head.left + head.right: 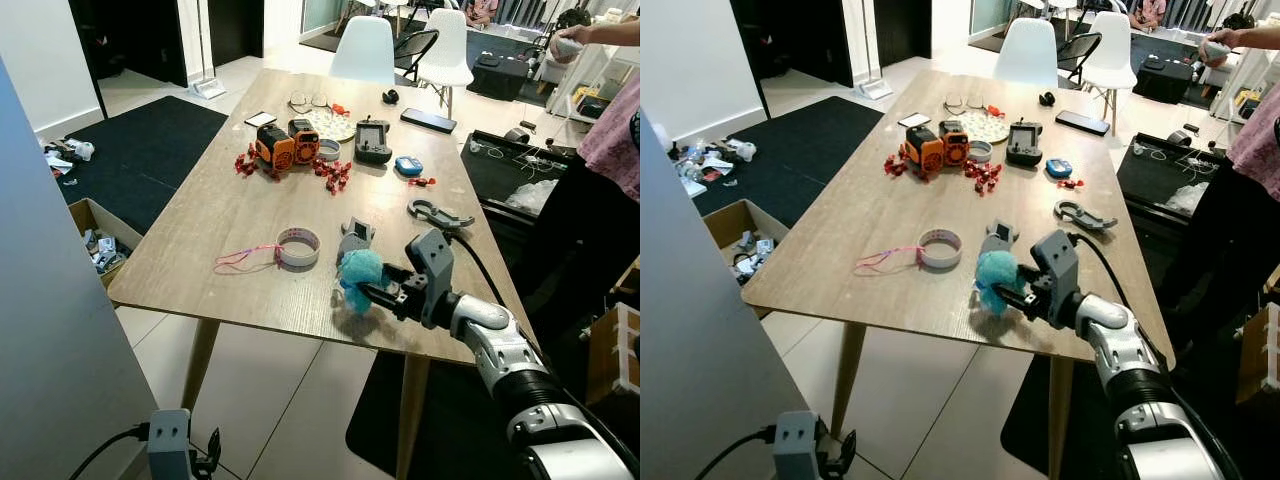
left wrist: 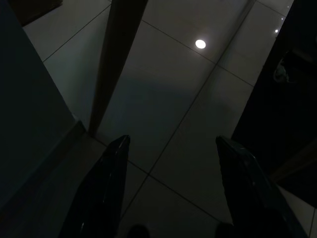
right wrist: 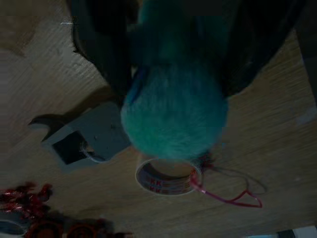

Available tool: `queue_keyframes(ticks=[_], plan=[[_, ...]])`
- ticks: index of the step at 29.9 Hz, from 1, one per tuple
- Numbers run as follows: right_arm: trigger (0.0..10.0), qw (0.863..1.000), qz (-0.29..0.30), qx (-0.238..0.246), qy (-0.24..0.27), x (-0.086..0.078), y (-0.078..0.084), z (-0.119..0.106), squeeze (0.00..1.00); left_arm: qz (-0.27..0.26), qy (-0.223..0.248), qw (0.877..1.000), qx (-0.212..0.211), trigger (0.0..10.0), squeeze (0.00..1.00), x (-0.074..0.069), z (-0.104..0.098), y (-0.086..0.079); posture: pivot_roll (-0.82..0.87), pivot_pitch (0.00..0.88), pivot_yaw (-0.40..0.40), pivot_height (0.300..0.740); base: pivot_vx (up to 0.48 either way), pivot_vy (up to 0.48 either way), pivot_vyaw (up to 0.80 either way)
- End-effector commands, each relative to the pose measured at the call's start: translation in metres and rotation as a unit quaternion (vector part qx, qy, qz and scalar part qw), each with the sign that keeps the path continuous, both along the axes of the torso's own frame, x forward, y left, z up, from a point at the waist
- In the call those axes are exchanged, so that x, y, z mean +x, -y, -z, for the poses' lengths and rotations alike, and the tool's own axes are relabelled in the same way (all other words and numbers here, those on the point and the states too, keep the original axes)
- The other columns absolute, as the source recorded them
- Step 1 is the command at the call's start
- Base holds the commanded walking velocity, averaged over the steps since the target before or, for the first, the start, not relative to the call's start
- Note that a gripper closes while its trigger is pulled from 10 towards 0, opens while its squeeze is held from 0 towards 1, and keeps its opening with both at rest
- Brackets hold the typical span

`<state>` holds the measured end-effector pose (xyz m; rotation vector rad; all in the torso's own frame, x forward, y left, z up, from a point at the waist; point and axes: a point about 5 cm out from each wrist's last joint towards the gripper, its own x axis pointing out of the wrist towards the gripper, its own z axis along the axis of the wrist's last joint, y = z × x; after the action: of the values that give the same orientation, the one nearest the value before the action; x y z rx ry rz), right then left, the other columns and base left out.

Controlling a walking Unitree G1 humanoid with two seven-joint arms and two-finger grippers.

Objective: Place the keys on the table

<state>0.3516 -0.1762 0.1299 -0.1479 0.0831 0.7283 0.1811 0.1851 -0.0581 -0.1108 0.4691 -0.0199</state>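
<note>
So the right pincer point(image 1: 378, 291) is pinching the keys point(image 1: 358, 277), or really the fuzzy teal pom-pom on them, one black finger on each side of the fluff. It hangs low over the near edge of the surface point(image 1: 220, 215), with the pom-pom looking like it's just about touching the wood, though I can't tell for sure. My guess is it grabbed the fluff because that's the biggest, softest bit to squeeze, and it's staying near the edge because that's as far as the arm needs to reach. The drop hasn't happened yet; spreading the fingers looks like all that's left.

Right behind the pom-pom is a small grey block point(image 1: 355, 236), so the landing spot is a bit crowded. To the left sits a tape roll point(image 1: 298, 247) with a pink cord point(image 1: 243, 260) trailing off it. Further back there's an orange toy point(image 1: 287, 145) with red bits around it.

The left pincer point(image 2: 171, 188) hangs idle over the floor, fingers spread. A person point(image 1: 610, 150) stands off to the right.
</note>
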Motion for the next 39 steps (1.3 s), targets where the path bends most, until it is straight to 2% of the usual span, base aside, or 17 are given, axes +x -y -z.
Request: queue_keyframes(ticks=[1, 2, 10, 11, 16, 19, 21, 23, 24, 25, 28, 29, 31, 33, 36, 37, 39], plan=[[10.0, 1.000, 0.022, 0.000, 0.022, 0.002, 0.009, -0.007, 0.36, -0.002, 0.000, 1.000, -0.007, 10.0, 0.00, -0.003, 0.001, 0.003, 0.06, 0.068, -0.089, 0.740, 0.000, 0.000, 0.00], [10.0, 0.999, 0.027, 0.001, 0.026, 0.002, 0.010, -0.009, 0.00, -0.002, 0.001, 1.000, -0.007, 10.0, 0.00, -0.003, 0.001, 0.003, 0.06, 0.068, -0.089, 0.740, 0.000, 0.000, 0.00], [10.0, 0.999, 0.038, 0.012, 0.037, 0.005, 0.012, -0.015, 0.00, -0.003, 0.001, 1.000, -0.007, 10.0, 0.00, -0.003, 0.001, 0.003, 0.07, 0.067, -0.089, 0.740, 0.000, 0.000, 0.00], [10.0, 0.998, 0.046, 0.011, 0.044, 0.006, 0.013, -0.017, 0.06, -0.004, 0.001, 1.000, -0.006, 10.0, 0.00, -0.003, 0.001, 0.002, 0.07, 0.069, -0.090, 0.740, 0.000, 0.000, 0.00], [10.0, 0.994, 0.082, 0.023, 0.073, 0.010, 0.018, -0.027, 0.00, -0.003, 0.001, 1.000, -0.004, 10.0, 0.00, -0.004, 0.001, 0.002, 0.06, 0.073, -0.089, 0.740, 0.000, 0.000, 0.00], [10.0, 0.984, 0.132, 0.061, 0.102, 0.014, 0.029, -0.038, 0.00, -0.003, 0.001, 1.000, -0.004, 10.0, 0.00, -0.006, 0.002, 0.002, 0.06, 0.075, -0.088, 0.740, 0.000, 0.000, 0.00], [10.0, 0.969, 0.192, 0.098, 0.123, 0.016, 0.046, -0.048, 0.00, -0.002, 0.000, 1.000, -0.004, 10.0, 0.00, -0.006, 0.002, 0.002, 0.07, 0.069, -0.086, 0.740, 0.000, 0.000, 0.00], [10.0, 0.965, 0.205, 0.103, 0.126, 0.016, 0.049, -0.049, 0.00, -0.002, 0.000, 1.000, -0.004, 10.0, 0.00, -0.007, 0.002, 0.002, 0.07, 0.069, -0.086, 0.740, 0.000, 0.000, 0.00], [10.0, 0.952, 0.246, 0.123, 0.134, 0.016, 0.062, -0.053, 0.00, -0.001, 0.001, 1.000, -0.004, 10.0, 0.00, -0.006, 0.002, 0.002, 0.07, 0.066, -0.086, 0.740, 0.000, 0.000, 0.00], [10.0, 0.923, 0.318, 0.165, 0.141, 0.014, 0.084, -0.056, 0.00, 0.000, 0.002, 1.000, -0.003, 10.0, 0.00, -0.006, 0.001, 0.002, 0.07, 0.063, -0.084, 0.740, 0.000, 0.000, 0.00], [10.0, 0.904, 0.357, 0.189, 0.142, 0.012, 0.098, -0.057, 0.00, 0.001, 0.003, 1.000, -0.002, 10.0, 0.00, -0.005, 0.001, 0.001, 0.07, 0.060, -0.083, 0.740, 0.000, 0.000, 0.00], [10.0, 0.877, 0.409, 0.204, 0.147, 0.005, 0.117, -0.055, 0.00, 0.002, 0.005, 1.000, -0.001, 10.0, 0.00, -0.003, 0.000, 0.000, 0.07, 0.055, -0.081, 0.740, 0.000, 0.000, 0.00], [10.0, 0.856, 0.449, 0.209, 0.146, -0.001, 0.131, -0.051, 0.00, 0.003, 0.006, 1.000, 0.000, 10.0, 0.00, -0.002, -0.001, -0.001, 0.07, 0.054, -0.081, 0.740, 0.000, 0.000, 0.00], [10.0, 0.856, 0.449, 0.209, 0.146, -0.001, 0.131, -0.051, 0.00, 0.003, 0.006, 1.000, 0.000, 10.0, 0.00, -0.002, -0.001, -0.001, 0.07, 0.054, -0.081, 0.740, 0.000, 0.000, 0.00], [10.0, 0.811, 0.530, 0.208, 0.134, -0.017, 0.157, -0.039, 0.00, 0.003, 0.007, 1.000, 0.001, 10.0, 0.00, -0.002, -0.001, -0.001, 0.07, 0.052, -0.081, 0.740, 0.000, 0.000, 0.00], [10.0, 0.811, 0.530, 0.208, 0.134, -0.017, 0.157, -0.039, 0.00, 0.003, 0.007, 1.000, 0.001, 10.0, 0.00, -0.002, -0.001, -0.001, 0.07, 0.052, -0.081, 0.740, 0.000, 0.000, 0.00], [10.0, 0.769, 0.591, 0.216, 0.114, -0.033, 0.178, -0.023, 0.00, 0.004, 0.007, 1.000, 0.001, 10.0, 0.00, -0.003, -0.001, -0.001, 0.07, 0.049, -0.080, 0.740, 0.000, 0.000, 0.00]])
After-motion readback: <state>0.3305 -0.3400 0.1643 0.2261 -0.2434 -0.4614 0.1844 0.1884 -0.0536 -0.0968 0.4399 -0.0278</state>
